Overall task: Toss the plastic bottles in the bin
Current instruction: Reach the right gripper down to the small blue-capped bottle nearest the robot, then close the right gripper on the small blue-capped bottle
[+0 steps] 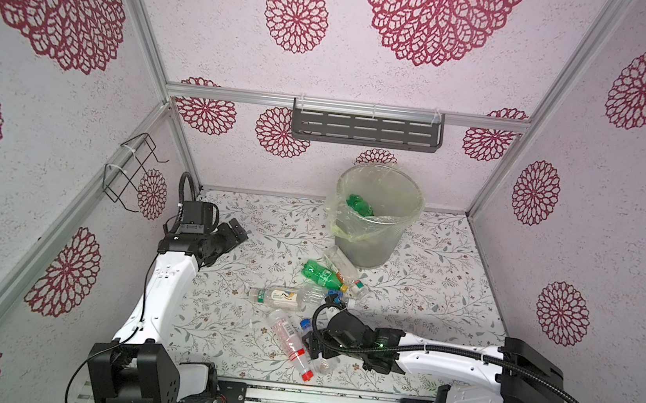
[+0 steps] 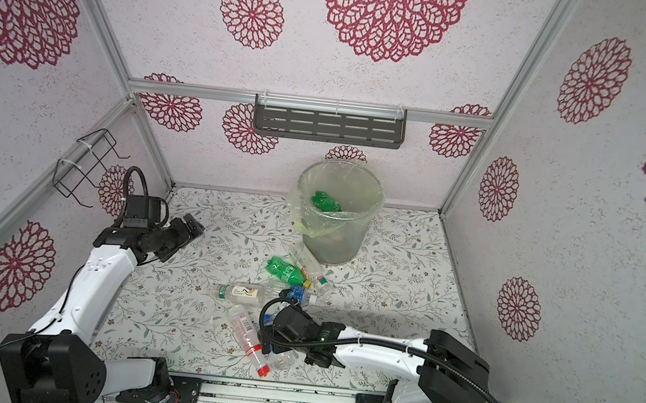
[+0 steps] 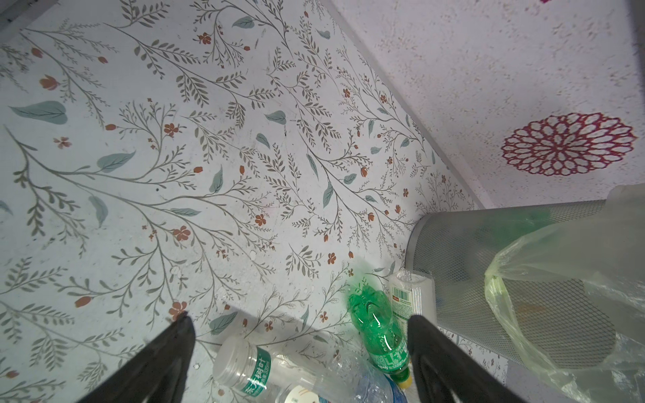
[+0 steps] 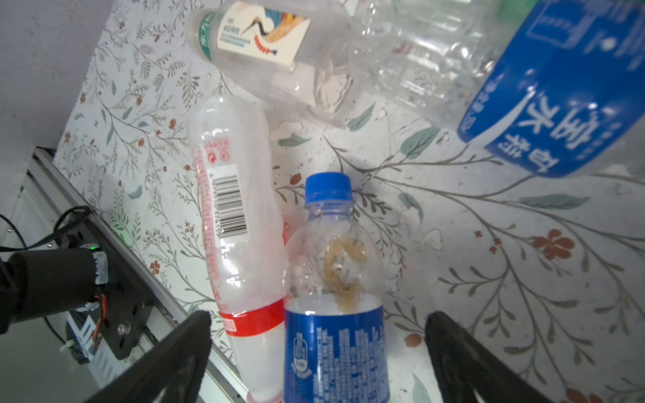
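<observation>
Left gripper (image 3: pixel 298 319) and right gripper (image 4: pixel 319 314) are spread empty; lower centre, the red-banded bottle (image 4: pixel 237 226), touching the blue-capped bottle (image 4: pixel 331 279), could be pinched too.

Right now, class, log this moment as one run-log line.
left pincer: open, empty | right pincer: open, blue-capped bottle between jaws | bin: upright, green bottle inside | table: bottles remain

The bin (image 1: pixel 374 244), grey mesh with yellowish lining, stands upright at the back. 1 green bottle (image 1: pixel 357 205) lies inside it. In front of it a second green bottle (image 1: pixel 320 273) and several clear bottles (image 1: pixel 276 296) lie on their sides, close together; the nearest bottle (image 1: pixel 292 344) has a red cap
</observation>
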